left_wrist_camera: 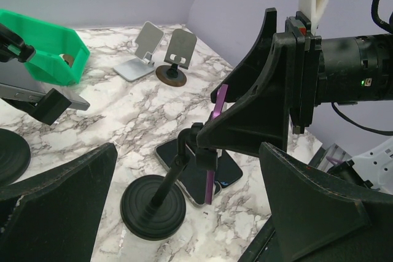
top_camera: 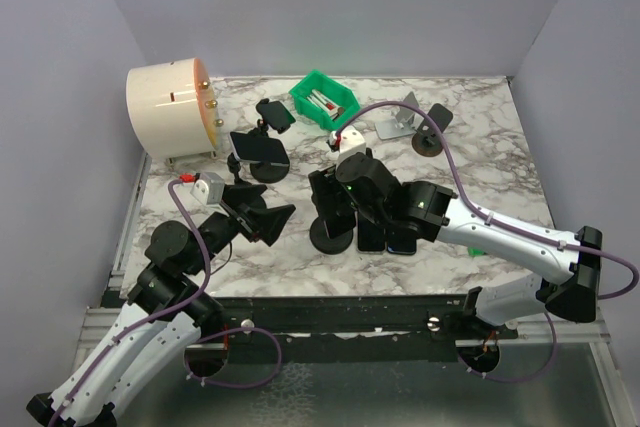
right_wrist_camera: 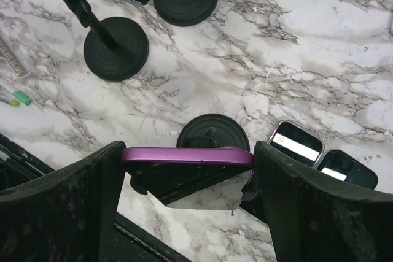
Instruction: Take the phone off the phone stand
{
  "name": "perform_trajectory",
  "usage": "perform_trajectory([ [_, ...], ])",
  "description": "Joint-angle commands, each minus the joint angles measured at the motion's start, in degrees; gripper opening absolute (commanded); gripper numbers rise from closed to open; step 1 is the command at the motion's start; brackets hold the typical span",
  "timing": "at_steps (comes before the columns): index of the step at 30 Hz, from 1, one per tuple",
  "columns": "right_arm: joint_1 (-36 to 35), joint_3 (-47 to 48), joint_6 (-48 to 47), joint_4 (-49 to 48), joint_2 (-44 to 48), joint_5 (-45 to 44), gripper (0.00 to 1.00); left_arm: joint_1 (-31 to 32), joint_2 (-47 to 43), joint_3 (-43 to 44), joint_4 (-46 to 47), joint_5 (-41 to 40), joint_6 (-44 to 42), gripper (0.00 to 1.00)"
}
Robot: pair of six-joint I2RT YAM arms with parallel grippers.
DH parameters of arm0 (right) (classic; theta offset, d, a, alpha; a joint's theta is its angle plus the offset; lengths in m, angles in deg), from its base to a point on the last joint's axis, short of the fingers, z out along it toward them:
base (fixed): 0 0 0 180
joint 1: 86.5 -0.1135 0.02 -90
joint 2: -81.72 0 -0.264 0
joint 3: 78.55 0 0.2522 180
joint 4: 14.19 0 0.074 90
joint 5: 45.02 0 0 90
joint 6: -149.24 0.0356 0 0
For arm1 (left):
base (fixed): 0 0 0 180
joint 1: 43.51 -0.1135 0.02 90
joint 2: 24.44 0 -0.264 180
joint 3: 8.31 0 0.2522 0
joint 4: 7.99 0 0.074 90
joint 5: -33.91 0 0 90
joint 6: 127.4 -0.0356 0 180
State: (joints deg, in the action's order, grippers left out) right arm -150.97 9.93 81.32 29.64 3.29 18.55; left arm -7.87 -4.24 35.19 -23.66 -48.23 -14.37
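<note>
A purple-edged phone sits in the cradle of a black phone stand with a round base. My right gripper is closing on the phone, one finger against each end, directly above the base. In the top view the right gripper is over the stand base. My left gripper is open and empty, just left of the stand. In the left wrist view the phone's purple edge hangs under the right gripper, above the stand base.
Two dark phones lie flat right of the stand. Two more black stands holding phones are at the back left. A green bin, two empty stands and a cream round appliance line the back.
</note>
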Motion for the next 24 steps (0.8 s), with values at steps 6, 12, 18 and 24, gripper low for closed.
perform_trajectory([
  [6, -0.4, 0.2, 0.6, 1.0, 0.0, -2.1, 0.78, 0.0, 0.4, 0.1, -0.5, -0.2, -0.5, 0.99],
  [12, -0.5, -0.5, 0.6, 1.0, 0.4, -2.1, 0.61, 0.1, 1.5, 0.0, -0.3, 1.0, -1.0, 0.99],
  [18, -0.5, -1.0, 0.4, 1.4, 1.3, -2.5, 0.47, 0.1, 7.2, -0.5, 1.7, 9.5, -0.5, 0.93],
  [24, -0.5, -1.4, 0.0, 1.5, 2.0, -1.8, 0.40, 0.1, 13.8, -2.3, 7.8, 15.9, -0.1, 0.80],
])
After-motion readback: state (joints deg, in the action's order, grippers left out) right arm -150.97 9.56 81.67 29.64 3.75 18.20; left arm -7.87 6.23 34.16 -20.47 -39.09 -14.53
